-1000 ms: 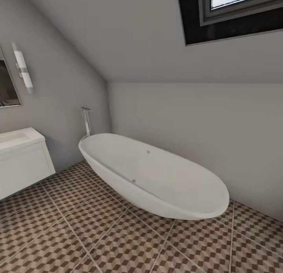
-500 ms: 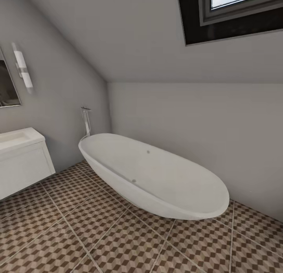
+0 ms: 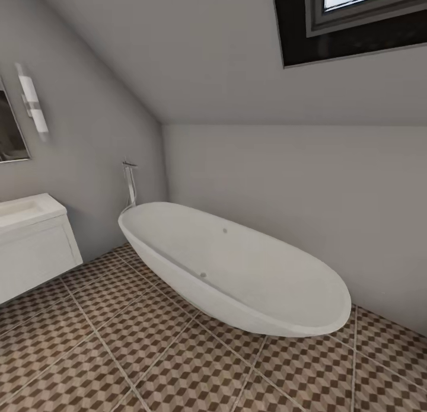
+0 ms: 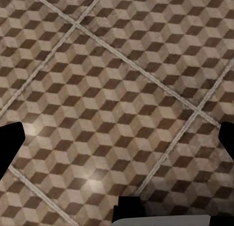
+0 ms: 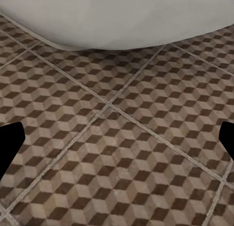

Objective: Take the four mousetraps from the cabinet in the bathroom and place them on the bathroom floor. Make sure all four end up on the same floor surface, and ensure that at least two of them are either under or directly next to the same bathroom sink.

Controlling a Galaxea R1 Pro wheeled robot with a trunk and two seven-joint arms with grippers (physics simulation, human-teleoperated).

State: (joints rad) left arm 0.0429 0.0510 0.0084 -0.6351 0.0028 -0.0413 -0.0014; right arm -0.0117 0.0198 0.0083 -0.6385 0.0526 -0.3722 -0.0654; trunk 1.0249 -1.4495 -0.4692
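The mousetraps and the cabinet are out of view. The bathroom floor [image 3: 148, 353] of brown, beige and white cube tiles spreads across the lower head view. At the far left, the bathroom sink [image 3: 24, 207] sits on its white vanity [image 3: 35, 258]. My left gripper [image 4: 117, 143] hangs open over bare floor tiles [image 4: 117, 89], its dark fingertips [image 4: 9, 148] wide apart with nothing between them. My right gripper [image 5: 117, 140] is open too, above floor tiles [image 5: 122, 138] close to the bathtub's underside.
A large oval white bathtub [image 3: 237, 264] stands ahead against the back wall, its underside also in the right wrist view [image 5: 117, 16]. A chrome floor tap [image 3: 129, 184] rises at its far end. A sloped ceiling with a skylight [image 3: 356, 15] is above.
The whole head picture has shifted slightly, so the camera has moved. Nothing in the room has changed place.
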